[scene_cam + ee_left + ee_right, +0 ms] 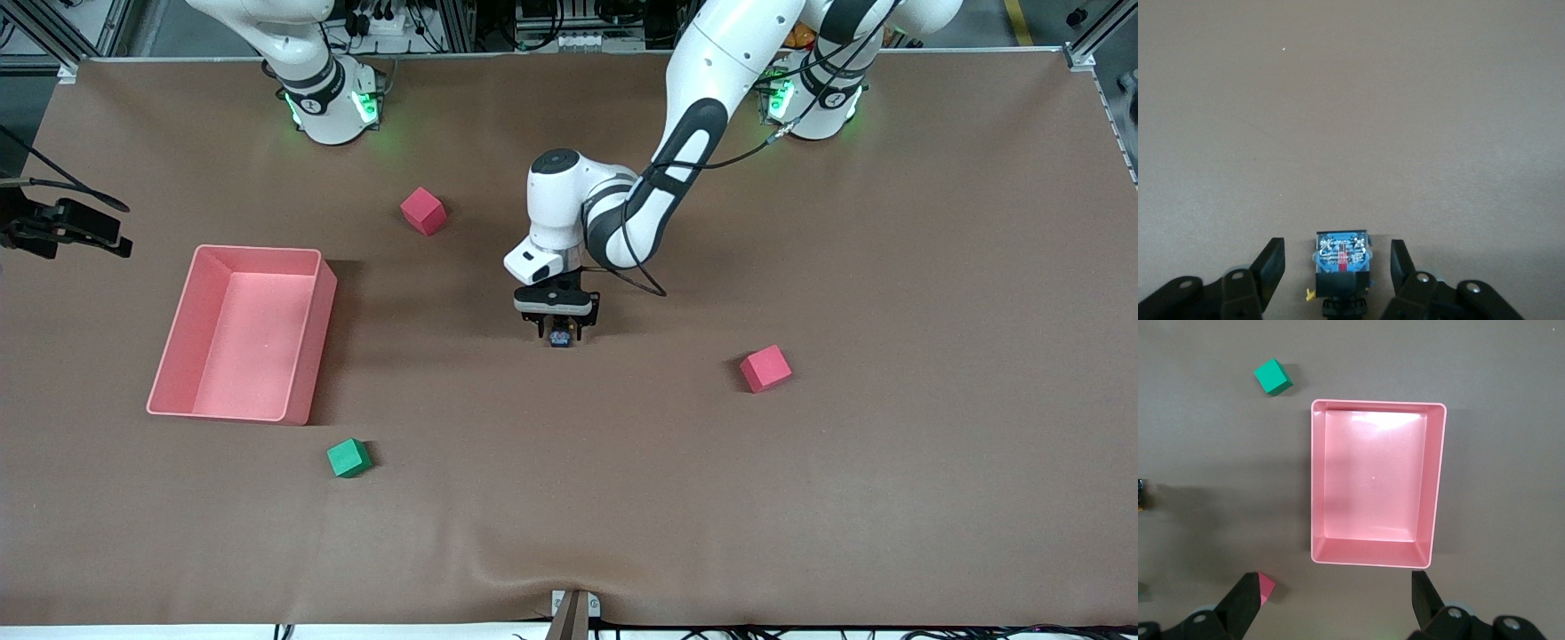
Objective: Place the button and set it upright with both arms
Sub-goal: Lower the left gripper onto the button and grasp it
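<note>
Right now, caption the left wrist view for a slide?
Left tool, fingers apart, straddling the tiny blue-topped push-button switch on the brown table.

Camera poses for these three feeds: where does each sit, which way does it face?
Front: high across the table, facing both bases; left arm reaches to mid-table.
Left wrist: looks down past its fingers flanking the button, gaps showing.
Right wrist: high over the pink bin, fingers open.
Shared: front and right wrist both show bin and green cube.

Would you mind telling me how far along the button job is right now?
Done: the left gripper is down at the table, straddling the button. In hand: its fingers stand apart from the body, no grip yet. Left: grasp, place, upright. The right gripper waits open above the pink bin.
</note>
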Motion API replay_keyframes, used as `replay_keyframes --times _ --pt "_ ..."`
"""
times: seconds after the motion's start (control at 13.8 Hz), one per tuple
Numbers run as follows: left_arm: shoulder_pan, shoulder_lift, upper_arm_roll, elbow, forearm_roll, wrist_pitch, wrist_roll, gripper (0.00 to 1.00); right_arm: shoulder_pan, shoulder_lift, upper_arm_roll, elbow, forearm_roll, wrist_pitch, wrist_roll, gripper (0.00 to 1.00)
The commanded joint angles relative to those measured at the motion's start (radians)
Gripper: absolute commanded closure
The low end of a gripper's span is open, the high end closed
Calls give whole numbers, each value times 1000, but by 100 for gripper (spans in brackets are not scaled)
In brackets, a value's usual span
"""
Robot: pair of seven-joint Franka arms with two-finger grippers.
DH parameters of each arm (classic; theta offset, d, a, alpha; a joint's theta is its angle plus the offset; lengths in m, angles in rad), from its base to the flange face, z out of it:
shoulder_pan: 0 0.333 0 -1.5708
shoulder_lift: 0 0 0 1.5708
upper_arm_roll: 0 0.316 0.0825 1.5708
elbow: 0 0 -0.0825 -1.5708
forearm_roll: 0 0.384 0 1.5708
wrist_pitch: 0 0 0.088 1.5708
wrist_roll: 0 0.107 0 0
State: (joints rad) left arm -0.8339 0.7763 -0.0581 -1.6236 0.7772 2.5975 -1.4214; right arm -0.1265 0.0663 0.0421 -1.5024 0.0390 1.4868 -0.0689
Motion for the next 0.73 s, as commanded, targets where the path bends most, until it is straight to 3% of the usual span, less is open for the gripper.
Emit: replay_keyframes --times 0.0,0.15,0.65 --pt "-20 -6 11 -25 94 24 -137 29 -18 -16 19 -7 -37 -6 -6 0" --pt "-21 -6 11 -25 158 24 -236 30 -2 -22 24 1 -103 -8 -3 0" --pt "-21 -5 11 -24 177 24 -289 34 -1 -22 25 4 -71 -42 3 0"
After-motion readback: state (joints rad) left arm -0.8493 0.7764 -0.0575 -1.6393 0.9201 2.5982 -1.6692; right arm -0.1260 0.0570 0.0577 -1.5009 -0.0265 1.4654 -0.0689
